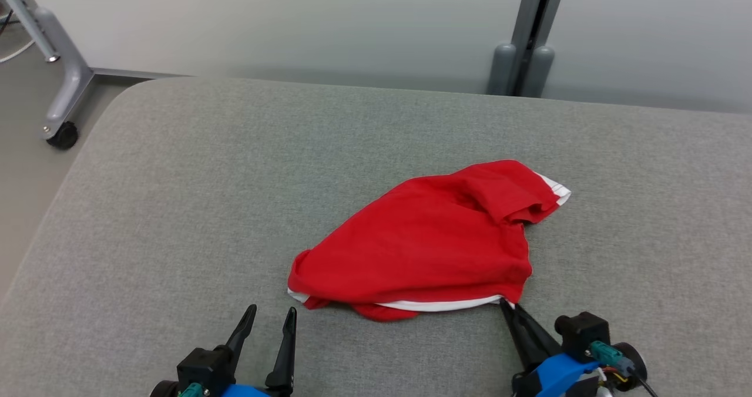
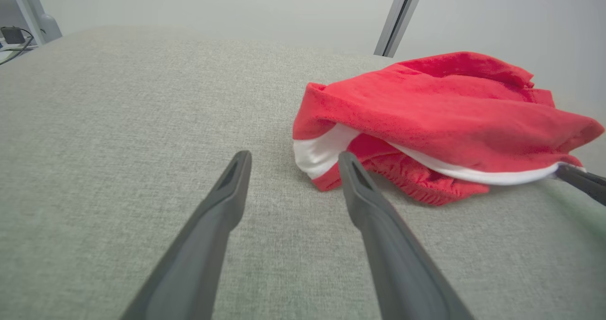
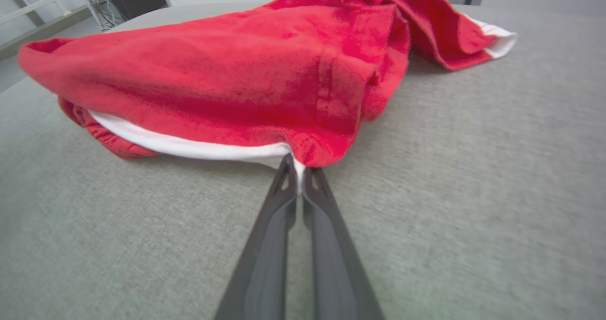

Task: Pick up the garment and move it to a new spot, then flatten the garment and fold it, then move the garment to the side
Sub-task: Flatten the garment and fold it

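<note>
Right pincer (image 3: 297, 164) is clamping the near right hem corner of the red garment (image 3: 227, 74); left pincer (image 2: 294, 155) is standing apart. Thin pinch risks slipping out on lifting.

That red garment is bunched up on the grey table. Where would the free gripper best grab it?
Probably the near left corner of the garment, where the white band shows under the red. Come low from the robot's side: that edge lies loose on the table facing the open left gripper, and the right gripper is shut on the near right corner.
</note>
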`<state>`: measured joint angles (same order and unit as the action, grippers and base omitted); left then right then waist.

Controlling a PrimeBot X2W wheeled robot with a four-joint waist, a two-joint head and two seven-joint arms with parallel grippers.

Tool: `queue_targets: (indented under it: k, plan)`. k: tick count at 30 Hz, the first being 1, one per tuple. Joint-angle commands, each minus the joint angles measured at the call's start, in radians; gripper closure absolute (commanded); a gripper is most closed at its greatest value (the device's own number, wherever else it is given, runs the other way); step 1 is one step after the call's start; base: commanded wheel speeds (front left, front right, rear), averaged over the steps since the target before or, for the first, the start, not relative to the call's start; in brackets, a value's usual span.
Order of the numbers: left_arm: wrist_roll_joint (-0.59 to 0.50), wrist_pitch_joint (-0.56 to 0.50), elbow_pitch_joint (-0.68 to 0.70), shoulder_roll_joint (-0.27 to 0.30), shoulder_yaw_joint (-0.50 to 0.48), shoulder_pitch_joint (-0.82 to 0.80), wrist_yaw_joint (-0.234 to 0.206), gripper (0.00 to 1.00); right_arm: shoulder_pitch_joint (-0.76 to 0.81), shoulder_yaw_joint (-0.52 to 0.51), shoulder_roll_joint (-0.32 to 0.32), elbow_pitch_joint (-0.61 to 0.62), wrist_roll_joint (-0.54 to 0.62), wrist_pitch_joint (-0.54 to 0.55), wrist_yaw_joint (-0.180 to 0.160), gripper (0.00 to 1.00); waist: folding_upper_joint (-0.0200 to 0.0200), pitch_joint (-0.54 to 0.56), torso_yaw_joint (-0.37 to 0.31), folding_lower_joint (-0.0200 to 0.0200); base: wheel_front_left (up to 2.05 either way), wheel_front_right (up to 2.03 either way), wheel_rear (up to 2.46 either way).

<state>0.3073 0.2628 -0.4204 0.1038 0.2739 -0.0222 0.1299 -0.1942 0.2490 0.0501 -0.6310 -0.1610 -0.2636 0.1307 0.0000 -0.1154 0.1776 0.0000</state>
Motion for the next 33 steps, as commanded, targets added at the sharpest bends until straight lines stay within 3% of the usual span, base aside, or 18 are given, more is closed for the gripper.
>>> queue_targets:
  k: [1, 10, 16, 17, 18, 28, 33]
  plan:
    - [-0.005, 0.002, 0.003, 0.0, -0.002, 0.005, 0.001, 0.0, 0.028, -0.038, 0.002, 0.018, 0.02, -0.002, 0.0, 1.0, 0.0, 0.016, -0.025, 0.0, 0.0, 0.0, 0.0]
    - [-0.02, 0.002, -0.001, -0.007, 0.011, 0.027, 0.001, 0.0, 0.117, -0.229, 0.027, 0.081, 0.101, -0.002, 0.0, 1.0, 0.0, 0.044, -0.11, 0.0, 0.0, 0.0, 0.0]
    - [-0.027, 0.002, -0.005, -0.006, 0.02, 0.037, 0.001, 0.0, 0.126, -0.296, 0.029, 0.076, 0.124, -0.002, 0.0, 1.0, 0.0, 0.053, -0.137, 0.0, 0.0, 0.0, 0.0]
    - [-0.027, 0.002, -0.005, -0.006, 0.021, 0.037, 0.001, 0.0, 0.124, -0.303, 0.026, 0.076, 0.126, -0.002, 0.0, 0.72, 0.0, 0.054, -0.141, 0.0, 0.0, 0.0, 0.0]
    - [-0.028, 0.002, -0.006, -0.005, 0.022, 0.039, 0.001, 0.0, 0.123, -0.309, 0.023, 0.074, 0.13, -0.002, 0.0, 0.0, 0.0, 0.058, -0.145, 0.0, 0.0, 0.0, 0.0]
    - [-0.028, 0.002, 0.014, -0.001, 0.033, 0.04, 0.001, 0.0, 0.137, -0.302, 0.003, 0.194, 0.138, -0.002, 0.0, 0.0, 0.0, 0.066, -0.167, 0.0, 0.0, 0.0, 0.0]
    - [0.014, 0.002, 0.046, 0.005, 0.084, 0.006, 0.001, 0.0, 0.149, -0.25, 0.001, 0.228, 0.094, -0.002, 0.0, 0.0, 0.0, 0.06, -0.169, 0.0, 0.0, 0.0, 0.0]
